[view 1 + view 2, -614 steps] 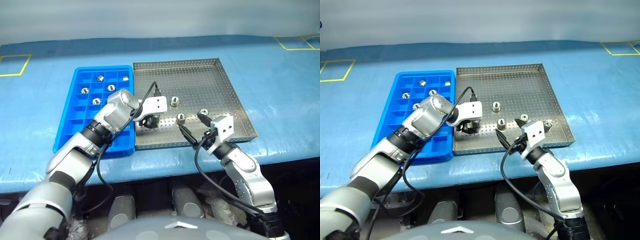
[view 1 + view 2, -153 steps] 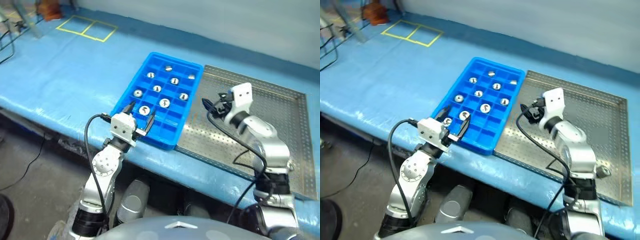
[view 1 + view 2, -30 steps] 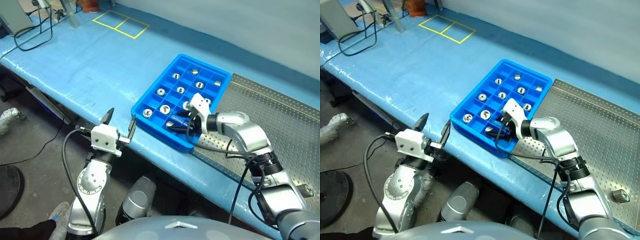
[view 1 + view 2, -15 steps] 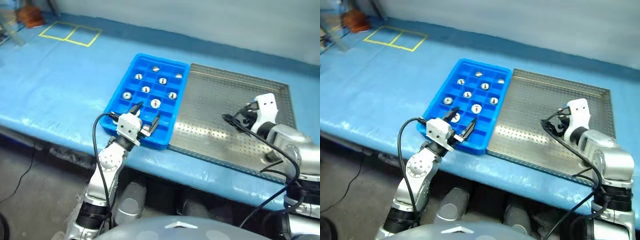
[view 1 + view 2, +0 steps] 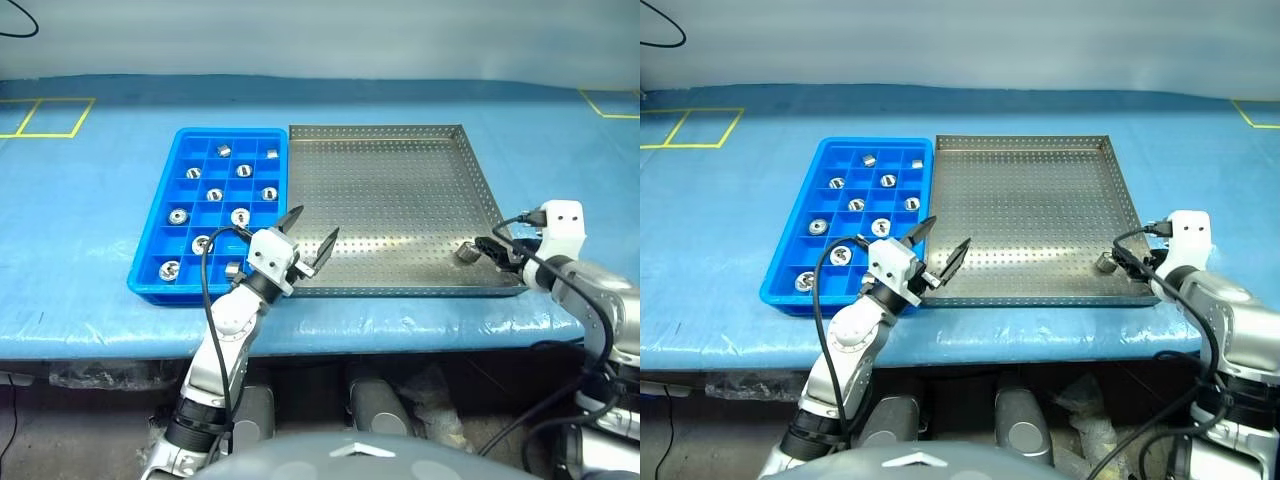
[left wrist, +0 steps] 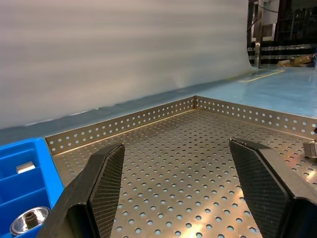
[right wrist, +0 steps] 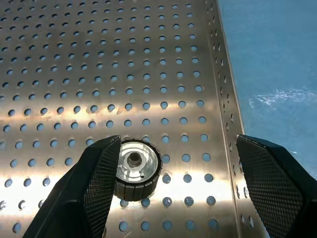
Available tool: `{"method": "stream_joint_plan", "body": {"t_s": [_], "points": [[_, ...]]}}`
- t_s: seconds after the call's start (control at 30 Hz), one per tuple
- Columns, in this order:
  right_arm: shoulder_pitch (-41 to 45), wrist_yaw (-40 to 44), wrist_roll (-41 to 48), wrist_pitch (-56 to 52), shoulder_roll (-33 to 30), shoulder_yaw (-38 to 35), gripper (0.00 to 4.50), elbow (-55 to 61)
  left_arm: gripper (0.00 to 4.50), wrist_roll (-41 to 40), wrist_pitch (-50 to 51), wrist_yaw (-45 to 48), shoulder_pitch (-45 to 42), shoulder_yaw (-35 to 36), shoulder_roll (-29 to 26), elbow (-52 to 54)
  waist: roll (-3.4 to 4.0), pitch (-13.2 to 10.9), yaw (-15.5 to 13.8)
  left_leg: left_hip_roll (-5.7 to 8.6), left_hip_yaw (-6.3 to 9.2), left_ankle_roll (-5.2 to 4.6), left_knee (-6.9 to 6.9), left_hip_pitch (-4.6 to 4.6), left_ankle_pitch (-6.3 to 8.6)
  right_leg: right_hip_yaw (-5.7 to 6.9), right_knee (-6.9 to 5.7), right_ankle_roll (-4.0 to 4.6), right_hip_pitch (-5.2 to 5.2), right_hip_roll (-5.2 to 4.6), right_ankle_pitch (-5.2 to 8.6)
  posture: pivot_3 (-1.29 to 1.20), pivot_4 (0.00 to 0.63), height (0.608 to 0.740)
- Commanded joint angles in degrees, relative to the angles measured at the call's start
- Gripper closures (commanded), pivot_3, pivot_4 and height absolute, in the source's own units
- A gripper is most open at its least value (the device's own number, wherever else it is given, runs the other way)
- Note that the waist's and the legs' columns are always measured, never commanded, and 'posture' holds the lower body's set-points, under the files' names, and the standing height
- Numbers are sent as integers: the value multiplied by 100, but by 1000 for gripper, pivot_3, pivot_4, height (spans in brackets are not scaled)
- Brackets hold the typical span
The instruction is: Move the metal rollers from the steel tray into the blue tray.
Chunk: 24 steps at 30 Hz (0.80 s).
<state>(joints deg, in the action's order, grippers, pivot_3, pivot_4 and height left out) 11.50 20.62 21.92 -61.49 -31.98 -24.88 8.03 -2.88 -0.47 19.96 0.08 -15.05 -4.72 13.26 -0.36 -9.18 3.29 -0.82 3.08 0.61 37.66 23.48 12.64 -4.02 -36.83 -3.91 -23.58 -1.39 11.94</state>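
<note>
- A blue-covered counter (image 5: 90,290) carried both trays side by side.
- The left end effector (image 5: 310,232) was spread, empty, over the steel tray (image 5: 400,150)'s near-left corner.
- The right end effector (image 7: 173,183) was spread beside one roller (image 7: 137,168) near the tray's near-right corner.
- The other metal rollers (image 5: 240,215) sat in blue tray (image 5: 150,240) cells.

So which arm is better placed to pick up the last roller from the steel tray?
Right. Its open fingers already flank the roller; the left gripper hangs at the tray's opposite side.
</note>
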Motion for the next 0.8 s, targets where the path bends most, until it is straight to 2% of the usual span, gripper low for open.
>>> {"method": "stream_joint_plan", "body": {"t_s": [0.03, 0.33, 0.43, 0.6, 0.8], "points": [[294, -57, 220, -10, 208, -152, 568, -279, 780, -14, -109, -61, 36, 56, -13, 159, 2, 1, 11, 0, 0, 0, 2, 1, 0, 0, 0, -1, 0, 0, -1, 3, 150, 740], [269, -248, -61, 97, 160, 147, 568, -1130, 780, 60, -102, -244, 250, 114, -42, 370, -2, 3, -116, 24, 6, -4, -18, 10, 2, -25, 10, -17, -2, -5, -3, 53, 150, 740], [170, -151, 28, 123, 210, 178, 1188, -1081, 780, 65, -97, -281, 288, 133, -65, 410, -4, 3, -164, 24, 8, -4, -13, 5, 1, -25, 10, -18, 5, -5, -3, 74, 150, 740], [152, 60, 177, 47, 197, 337, 2741, -709, 780, 62, -85, -299, 292, 145, -98, 449, -4, 3, -171, 20, 10, -4, -11, 4, 1, -22, 7, -18, 3, -3, -2, 76, 150, 740], [245, 149, 165, 398, 201, 576, 2765, -215, 780, 62, -66, -306, 286, 167, -132, 488, -1, 2, -193, 21, 10, -4, -16, 11, 1, -22, 6, -18, -6, -3, -2, 82, 150, 740]]}}
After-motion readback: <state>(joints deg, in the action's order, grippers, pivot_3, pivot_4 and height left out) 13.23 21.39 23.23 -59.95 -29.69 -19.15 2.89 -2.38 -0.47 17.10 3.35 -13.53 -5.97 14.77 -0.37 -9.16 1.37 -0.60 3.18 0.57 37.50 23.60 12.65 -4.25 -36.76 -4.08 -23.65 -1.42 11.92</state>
